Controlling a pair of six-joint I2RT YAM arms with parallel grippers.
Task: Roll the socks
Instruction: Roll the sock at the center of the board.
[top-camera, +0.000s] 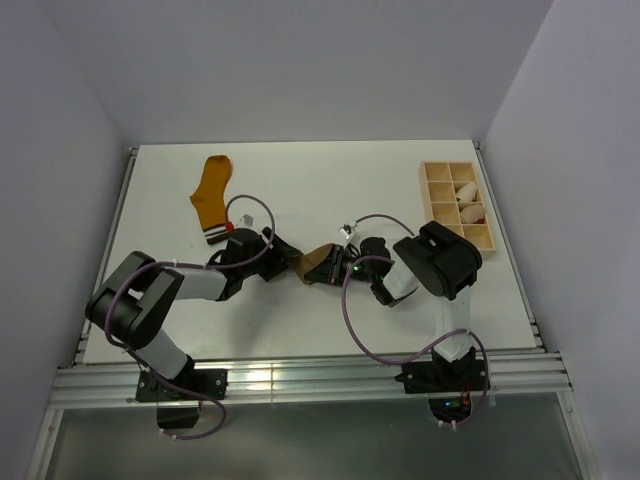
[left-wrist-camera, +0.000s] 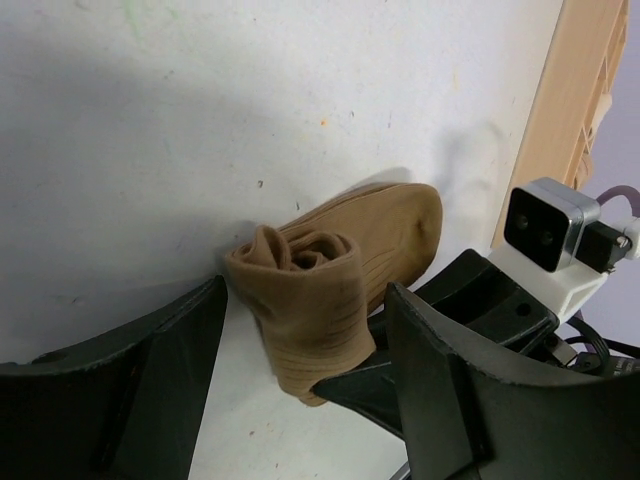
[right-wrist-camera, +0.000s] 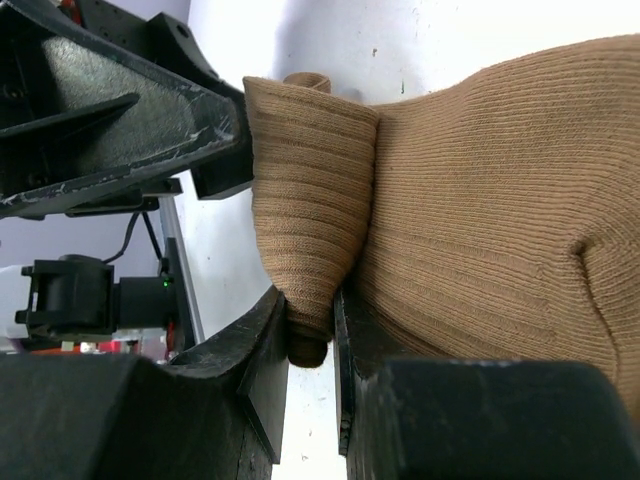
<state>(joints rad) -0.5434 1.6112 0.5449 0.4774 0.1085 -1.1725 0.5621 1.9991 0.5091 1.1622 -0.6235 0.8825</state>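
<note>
Tan sock (top-camera: 318, 265) lies in the middle of the surface, half rolled up, and the right claw (right-wrist-camera: 312, 320) pinches the end of the roll tight. The left claw (left-wrist-camera: 305, 295) is wide, with one finger on each side of the roll. The orange sock (top-camera: 212, 195) lies flat near the far left corner.

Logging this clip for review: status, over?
Left gripper open, astride tan sock, partly rolled. Right gripper pinching its rolled end. Mustard sock flat, untouched. Nothing blocking.
</note>
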